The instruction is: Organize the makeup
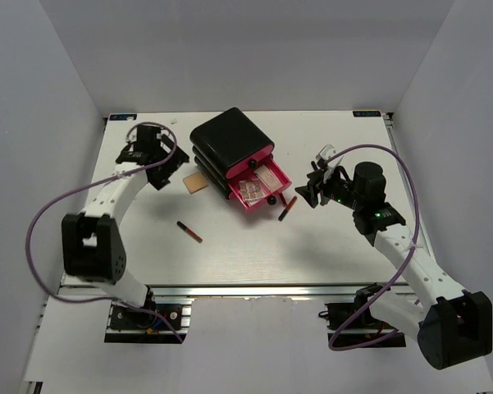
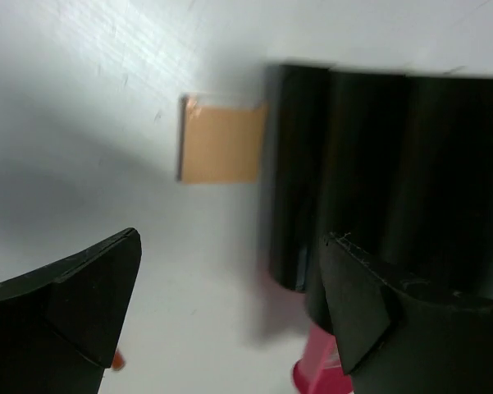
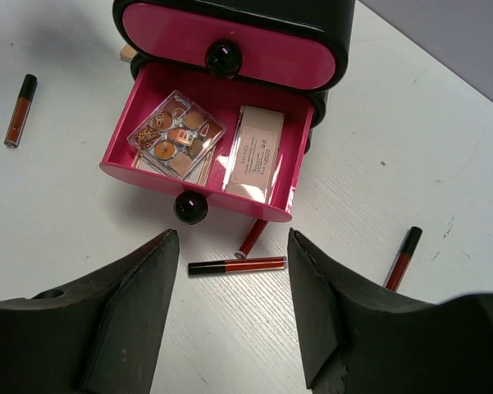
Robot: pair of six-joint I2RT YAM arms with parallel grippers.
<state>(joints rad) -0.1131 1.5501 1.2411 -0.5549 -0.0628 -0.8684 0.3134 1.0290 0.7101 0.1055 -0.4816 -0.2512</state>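
**Surface** (image 1: 254,263): white, walled by pale panels at the back and both sides. A broad open stretch lies between the arm bases and the things.

**Black drawer box** (image 1: 230,148): stands mid-surface toward the back, well clear of every edge. Its **middle pink drawer** (image 3: 119,171) is pulled out; the drawer above is shut.

**Drawer contents**: a clear **eyeshadow palette** (image 3: 176,137) on the left and a **beige flat carton** (image 3: 256,152) on the right, side by side.

**Loose makeup on the surface**:
- **tan square packet** (image 2: 221,141), just beside the box's black wall.
- **crosswise lipstick tube** (image 3: 236,265), just in front of the drawer.
- **tucked lipstick tube** (image 3: 253,238), one end under the drawer front.
- **right lipstick tube** (image 3: 402,257), apart in open room.
- **far lipstick tube** (image 3: 20,109), alone to the left of the box.

**Left end effector** (image 2: 230,271): jaws spread wide and empty, above the surface near the tan packet and the box corner.

**Right end effector** (image 3: 232,238): jaws apart and gripping nothing, facing the open drawer.
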